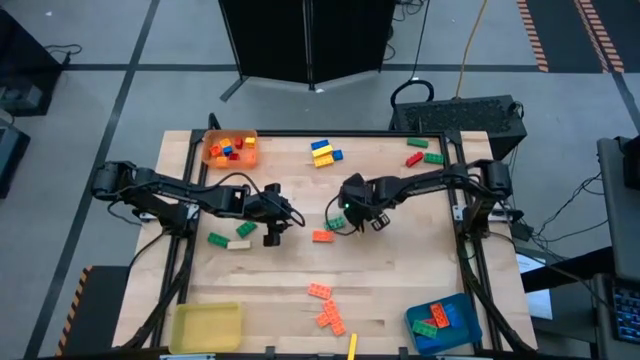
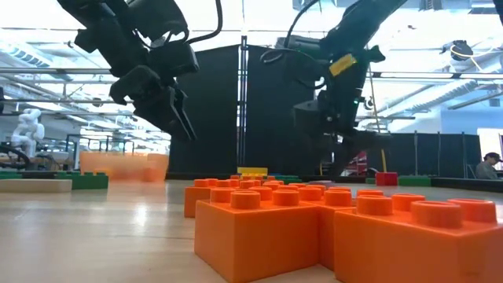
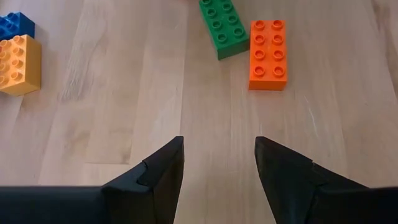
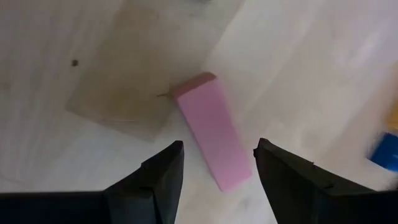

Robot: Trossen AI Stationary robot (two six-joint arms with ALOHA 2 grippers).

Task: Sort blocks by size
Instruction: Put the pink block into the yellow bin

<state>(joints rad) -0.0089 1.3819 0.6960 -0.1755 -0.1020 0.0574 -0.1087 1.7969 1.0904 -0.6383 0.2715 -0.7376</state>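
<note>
My left gripper (image 1: pixel 272 226) hangs open over bare wood left of the table's middle. Beyond its fingers a green block (image 3: pixel 224 28) and an orange block (image 3: pixel 268 54) lie flat side by side, and a yellow block (image 3: pixel 18 65) touches a blue one (image 3: pixel 15 25). My right gripper (image 1: pixel 350 216) is open near the middle and points steeply down. A pink block (image 4: pixel 211 134) lies on the table under it, in line with the gap and apart from both fingers. More blocks are scattered: an orange group (image 1: pixel 325 306) near the front, a yellow and blue group (image 1: pixel 322 152) at the back.
An orange tray (image 1: pixel 212 160) with small blocks stands at the far left corner. A yellow tray (image 1: pixel 207 325) is at the near left, and a blue tray (image 1: pixel 462 338) with blocks at the near right. Red and green blocks (image 1: pixel 422 152) lie far right. Large orange blocks (image 2: pixel 314 228) fill the low view's foreground.
</note>
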